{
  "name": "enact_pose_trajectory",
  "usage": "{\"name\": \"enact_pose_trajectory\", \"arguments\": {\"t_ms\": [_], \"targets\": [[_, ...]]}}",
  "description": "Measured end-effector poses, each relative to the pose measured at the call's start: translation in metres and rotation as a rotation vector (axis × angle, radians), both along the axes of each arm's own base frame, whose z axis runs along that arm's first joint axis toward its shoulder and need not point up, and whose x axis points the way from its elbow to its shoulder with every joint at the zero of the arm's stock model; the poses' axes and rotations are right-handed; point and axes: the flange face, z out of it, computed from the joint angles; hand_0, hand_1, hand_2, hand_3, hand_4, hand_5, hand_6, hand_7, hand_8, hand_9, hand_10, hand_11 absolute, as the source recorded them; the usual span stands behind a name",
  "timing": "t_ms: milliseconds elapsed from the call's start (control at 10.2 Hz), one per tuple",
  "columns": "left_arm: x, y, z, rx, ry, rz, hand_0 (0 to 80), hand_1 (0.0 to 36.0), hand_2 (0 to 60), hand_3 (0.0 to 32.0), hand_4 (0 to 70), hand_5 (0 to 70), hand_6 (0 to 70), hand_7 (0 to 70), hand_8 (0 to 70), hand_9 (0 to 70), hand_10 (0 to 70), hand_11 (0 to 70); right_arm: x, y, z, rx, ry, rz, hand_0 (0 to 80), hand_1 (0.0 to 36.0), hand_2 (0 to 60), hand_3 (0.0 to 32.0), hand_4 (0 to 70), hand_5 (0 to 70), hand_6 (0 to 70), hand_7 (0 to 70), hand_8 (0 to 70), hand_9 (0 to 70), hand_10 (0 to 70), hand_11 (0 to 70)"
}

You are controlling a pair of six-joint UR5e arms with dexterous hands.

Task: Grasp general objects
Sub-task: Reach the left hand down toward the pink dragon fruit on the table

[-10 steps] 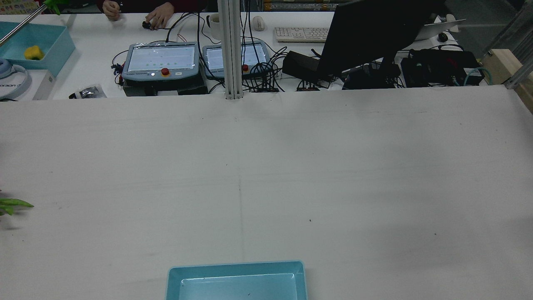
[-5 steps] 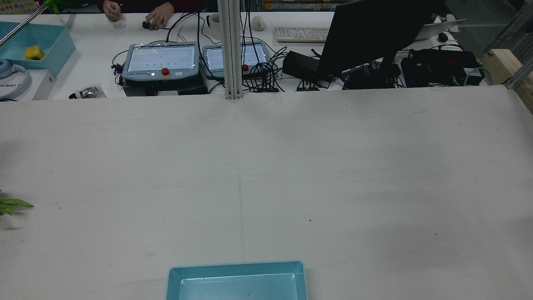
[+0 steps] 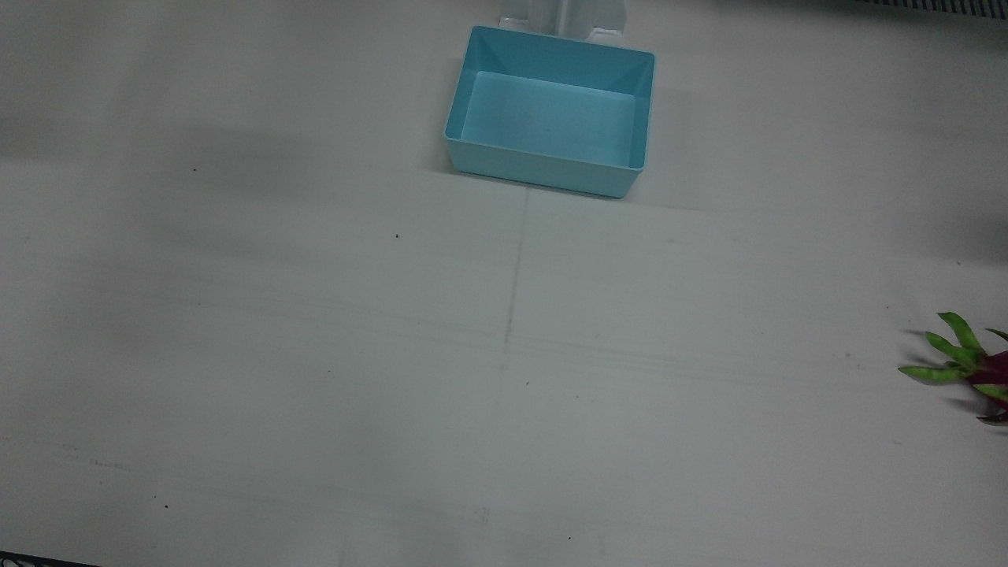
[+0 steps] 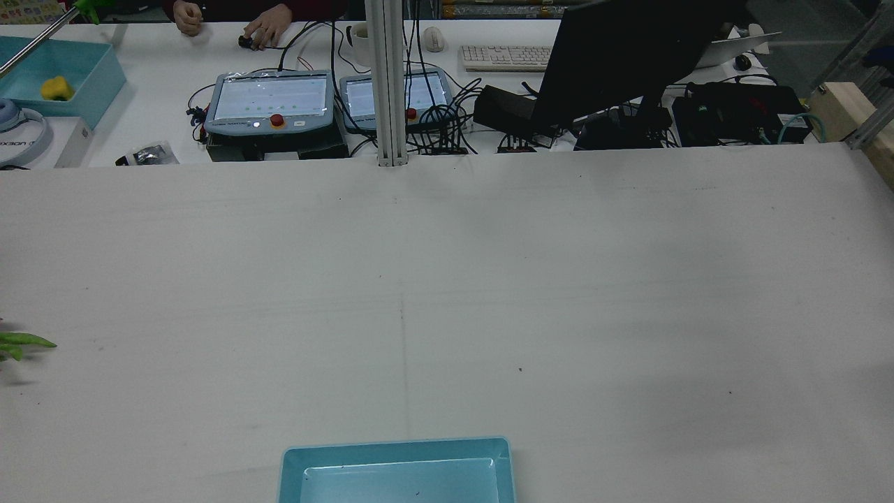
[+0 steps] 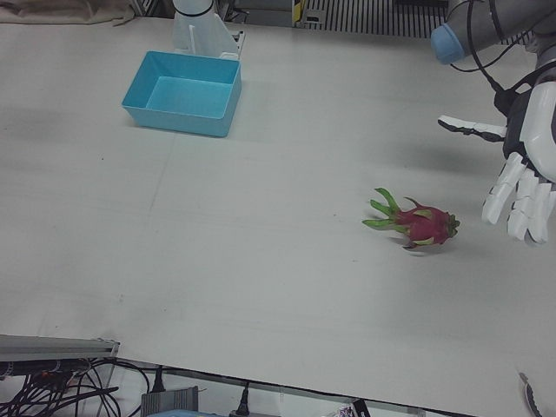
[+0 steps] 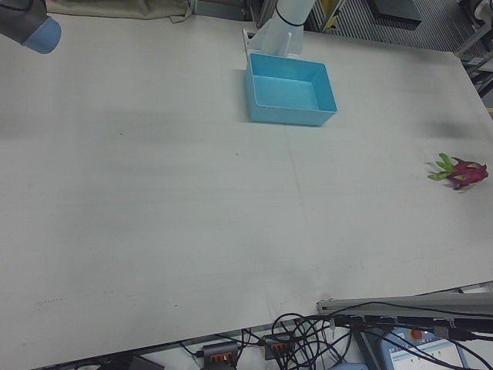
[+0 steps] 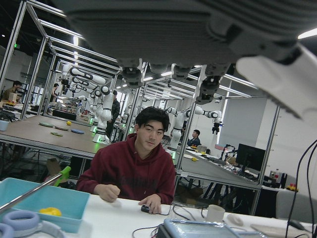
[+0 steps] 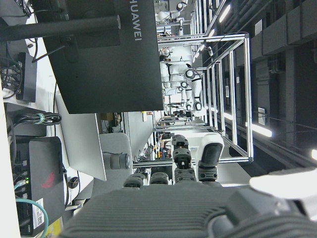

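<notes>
One dragon fruit (image 5: 423,226) lies at right of the left-front view on the counter (image 5: 261,226), probably firm, rounded and slick-skinned with flimsy green scales, so the spread, empty left hand (image 5: 524,178) beside it should wrap the red body.

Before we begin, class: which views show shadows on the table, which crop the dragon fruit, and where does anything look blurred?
Front view: soft broad shadows on the table; the dragon fruit is cut by the right edge. Rear view: only its green tips show. Left-front view: the fruit is whole, with a small shadow beneath. Left hand view: the left hand looms close and blurred.
</notes>
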Motion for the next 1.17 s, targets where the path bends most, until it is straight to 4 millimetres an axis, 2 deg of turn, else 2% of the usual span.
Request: {"name": "enact_pose_trajectory", "arguments": {"t_ms": [98,195,293,390,488,585,683,780,976,1073,1171], "targets": [[0.000,0.008,0.023,-0.021,-0.045,-0.006,47.1,7.3,0.0,6.6,0.0,0.0,0.0,3.1,0.0,0.0,0.0,0.5,0.000,0.000,0.000,0.000,0.000,0.000,0.0,0.0,0.0,0.0,0.0,0.0,0.0,0.0,0.0,0.0,0.0,0.0],[0.001,0.019,0.041,-0.033,-0.077,-0.008,47.8,9.1,0.0,19.0,0.0,0.0,0.0,1.6,0.0,0.0,0.0,0.0,0.000,0.000,0.000,0.000,0.000,0.000,0.0,0.0,0.0,0.0,0.0,0.0,0.0,0.0,0.0,0.0,0.0,0.0],[0.003,0.032,0.056,-0.035,-0.097,-0.003,47.8,9.8,0.0,14.6,0.0,0.0,0.0,0.0,0.0,0.0,0.0,0.0,0.000,0.000,0.001,-0.001,-0.001,0.000,0.0,0.0,0.0,0.0,0.0,0.0,0.0,0.0,0.0,0.0,0.0,0.0],[0.012,0.041,0.066,-0.028,-0.108,0.023,48.7,10.5,0.0,19.4,0.0,0.0,0.0,0.0,0.0,0.0,0.0,0.0,0.000,0.000,0.001,-0.002,-0.001,-0.001,0.0,0.0,0.0,0.0,0.0,0.0,0.0,0.0,0.0,0.0,0.0,0.0],[0.027,0.044,0.071,-0.012,-0.115,0.066,48.3,9.5,0.0,14.8,0.0,0.0,0.0,0.7,0.0,0.0,0.0,0.0,-0.001,0.000,0.001,-0.002,-0.001,-0.001,0.0,0.0,0.0,0.0,0.0,0.0,0.0,0.0,0.0,0.0,0.0,0.0],[0.042,0.043,0.073,0.008,-0.118,0.102,47.5,8.1,0.0,5.6,0.0,0.0,0.0,2.9,0.0,0.0,0.0,0.0,-0.001,0.000,0.001,-0.002,-0.001,-0.001,0.0,0.0,0.0,0.0,0.0,0.0,0.0,0.0,0.0,0.0,0.0,0.0],[0.054,0.039,0.072,0.025,-0.115,0.114,47.4,7.4,0.0,0.4,0.0,0.0,0.0,4.9,0.0,0.0,0.0,0.0,-0.001,0.000,0.001,-0.002,-0.001,-0.001,0.0,0.0,0.0,0.0,0.0,0.0,0.0,0.0,0.0,0.0,0.0,0.0],[0.064,0.032,0.070,0.038,-0.105,0.109,48.2,8.1,0.0,0.0,0.3,0.0,0.0,7.5,0.0,0.1,0.0,0.0,-0.001,0.000,0.001,-0.002,-0.001,-0.001,0.0,0.0,0.0,0.0,0.0,0.0,0.0,0.0,0.0,0.0,0.0,0.0],[0.094,0.005,0.057,0.044,-0.085,0.099,49.1,8.9,0.0,0.8,1.4,0.0,0.0,8.1,0.0,0.2,0.0,0.0,-0.001,0.000,0.001,-0.002,-0.001,-0.001,0.0,0.0,0.0,0.0,0.0,0.0,0.0,0.0,0.0,0.0,0.0,0.0],[0.117,-0.011,0.052,0.037,-0.077,0.102,48.8,8.8,0.0,4.4,0.0,0.0,0.0,7.1,0.0,0.0,0.0,0.0,-0.001,0.000,0.001,-0.002,-0.001,-0.001,0.0,0.0,0.0,0.0,0.0,0.0,0.0,0.0,0.0,0.0,0.0,0.0],[0.140,-0.024,0.055,0.024,-0.073,0.109,48.3,8.3,0.0,6.2,0.0,0.0,0.0,5.8,0.0,0.0,0.0,0.0,-0.001,0.000,0.001,-0.002,-0.001,-0.001,0.0,0.0,0.0,0.0,0.0,0.0,0.0,0.0,0.0,0.0,0.0,0.0]]}}
